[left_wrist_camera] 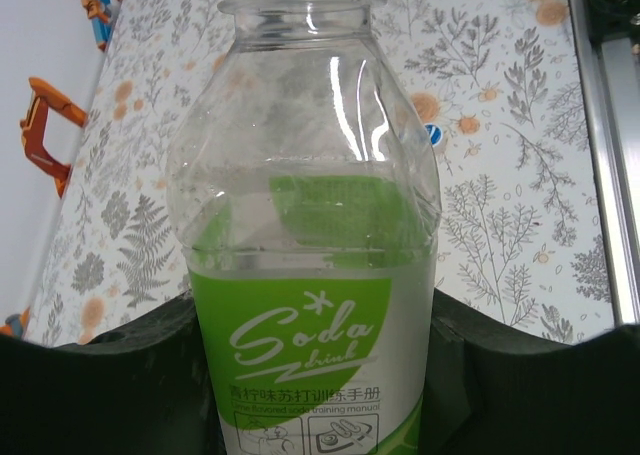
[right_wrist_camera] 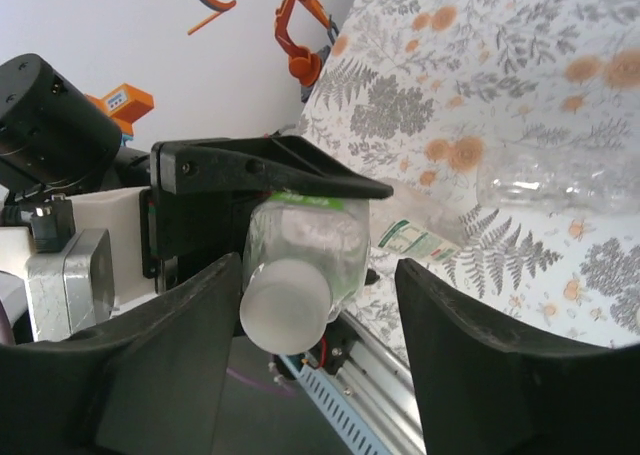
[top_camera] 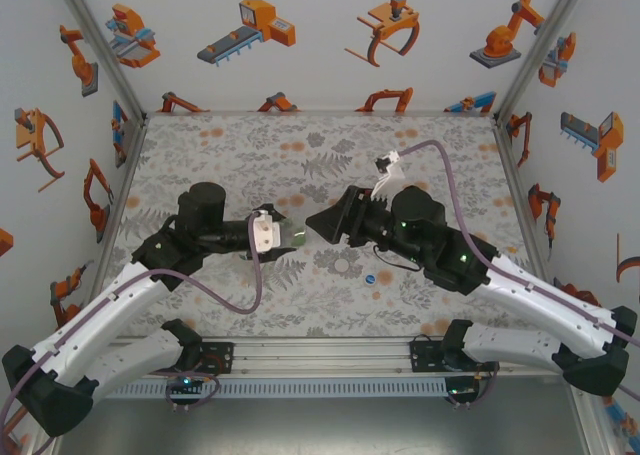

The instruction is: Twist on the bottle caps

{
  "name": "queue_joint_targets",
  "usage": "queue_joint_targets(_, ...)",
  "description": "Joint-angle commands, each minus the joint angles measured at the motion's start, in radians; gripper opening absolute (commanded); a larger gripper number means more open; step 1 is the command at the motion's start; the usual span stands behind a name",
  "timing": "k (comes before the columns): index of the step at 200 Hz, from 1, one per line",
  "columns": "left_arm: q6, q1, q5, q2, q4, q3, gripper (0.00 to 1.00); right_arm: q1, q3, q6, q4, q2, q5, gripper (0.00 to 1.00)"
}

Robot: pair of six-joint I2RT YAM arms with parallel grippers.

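The left arm's fingers (top_camera: 283,235) are clenching a green-labelled bottle (left_wrist_camera: 310,305), holding it sideways above the middle of the bench (top_camera: 230,145), with its neck pointing toward 3 o'clock. A white cap (right_wrist_camera: 285,310) is sitting on that neck. The right arm's fingers (top_camera: 322,225) are standing released around the cap, one close beside it and the other apart. The step in hand seems to be screwing this cap down. The next move probably calls for closing squarely on the cap and turning it tight. A blue cap (top_camera: 370,279) is lying loose on the bench at 5 o'clock.
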State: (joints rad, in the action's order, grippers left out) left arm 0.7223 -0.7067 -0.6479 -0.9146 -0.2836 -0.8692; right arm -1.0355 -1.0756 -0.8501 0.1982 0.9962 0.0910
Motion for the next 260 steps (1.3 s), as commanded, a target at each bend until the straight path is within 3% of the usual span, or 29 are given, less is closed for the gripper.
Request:
queue_joint_targets(1, 0.020, -0.003, -0.059, 0.013, 0.016, -0.011, 0.00, 0.002, -0.054, 0.173, -0.011, -0.035, -0.004, 0.62)
queue_joint_targets(33, 0.031, -0.003, -0.084, 0.007, -0.009, -0.023, 0.00, 0.002, -0.028, 0.455, -0.053, -0.086, -0.046, 0.60)
queue_joint_targets(61, 0.044, -0.004, -0.111, 0.001, -0.033, -0.031, 0.00, 0.003, 0.011, 0.782, -0.137, -0.130, -0.280, 0.59)
queue_joint_targets(81, 0.055, -0.003, -0.142, -0.005, -0.052, -0.037, 0.00, 0.002, -0.009, 1.002, -0.087, -0.124, -0.442, 0.59)
queue_joint_targets(125, 0.069, -0.003, -0.164, -0.011, -0.067, -0.040, 0.00, 0.002, -0.123, 1.333, 0.122, -0.045, -0.609, 0.58)
queue_joint_targets(178, 0.073, -0.003, -0.162, -0.004, -0.069, -0.039, 0.00, 0.003, -0.179, 1.451, 0.242, 0.020, -0.587, 0.56)
queue_joint_targets(260, 0.074, -0.004, -0.160, -0.004, -0.069, -0.039, 0.00, 0.003, -0.152, 1.486, 0.196, 0.035, -0.550, 0.46)
